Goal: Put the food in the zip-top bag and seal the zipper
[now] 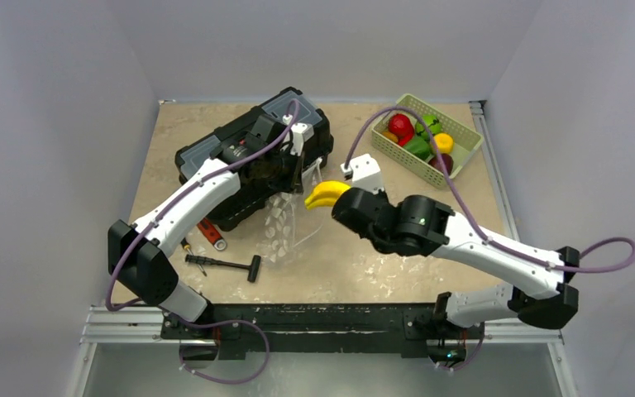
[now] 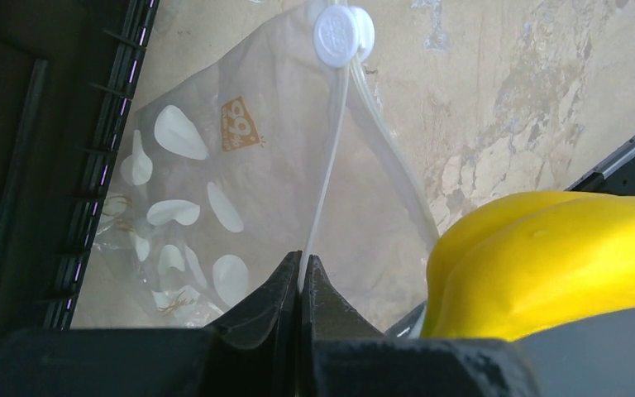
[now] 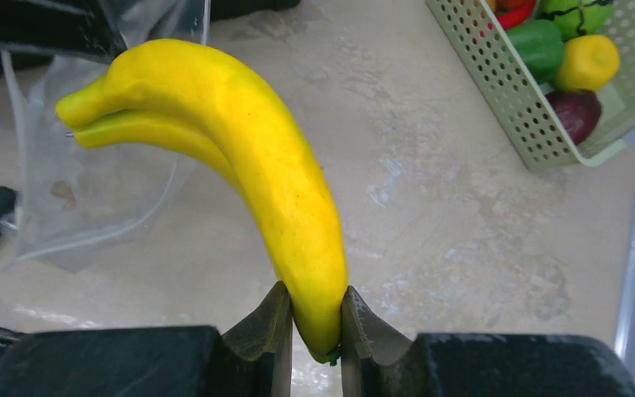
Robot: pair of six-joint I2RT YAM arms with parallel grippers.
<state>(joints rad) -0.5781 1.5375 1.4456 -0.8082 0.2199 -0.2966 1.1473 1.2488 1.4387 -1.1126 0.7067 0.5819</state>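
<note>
The clear zip-top bag (image 1: 284, 225) with white dots hangs open in front of the black case. My left gripper (image 2: 302, 266) is shut on its mouth edge, pinching the whitish zipper (image 2: 331, 165); a white round slider (image 2: 343, 35) sits at the strip's far end. A yellow toy banana (image 3: 240, 141) is held by its stem end in my shut right gripper (image 3: 314, 318). The banana (image 1: 326, 194) hovers just right of the bag's mouth, above the table. More food lies in the pale green basket (image 1: 463, 153): red (image 1: 400, 124), green (image 1: 418, 146) and yellow (image 1: 443, 142) pieces.
A black tool case (image 1: 256, 153) stands at the back left, behind the bag. A black T-handled tool (image 1: 225, 265) and a red-handled wrench (image 1: 211, 234) lie near the left arm. The basket (image 3: 529, 107) sits at the back right corner.
</note>
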